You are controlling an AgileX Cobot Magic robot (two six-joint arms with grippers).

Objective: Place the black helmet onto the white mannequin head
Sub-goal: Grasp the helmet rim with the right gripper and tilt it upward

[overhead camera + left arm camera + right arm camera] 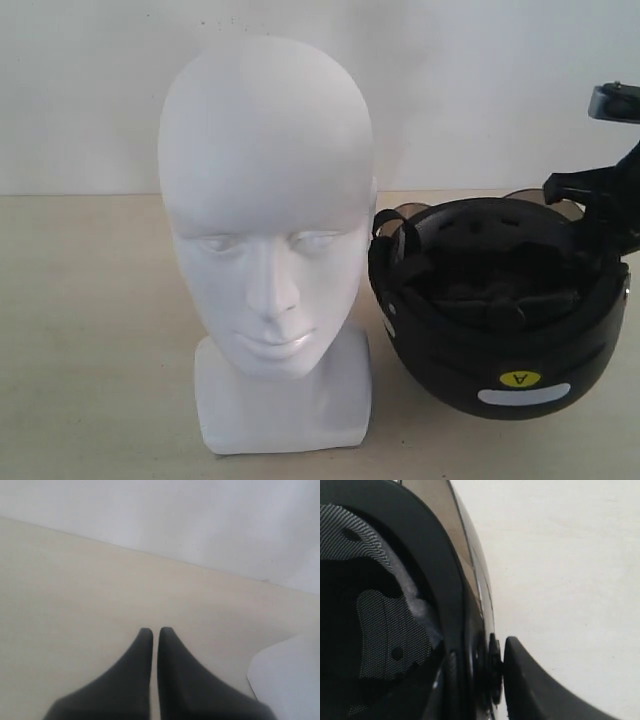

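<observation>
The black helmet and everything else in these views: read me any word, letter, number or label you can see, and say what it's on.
"A": black letter on a small yellow sticker on the black helmet, exterior view.
White oblong label just below the sticker: no readable text.
The white mannequin head: no markings.
Both wrist views: no text.

The only mark I can read is a black letter A on a small yellow sticker [519,378] on the shell of the black helmet [470,360]; the white label [524,394] just under it looks blank
</observation>
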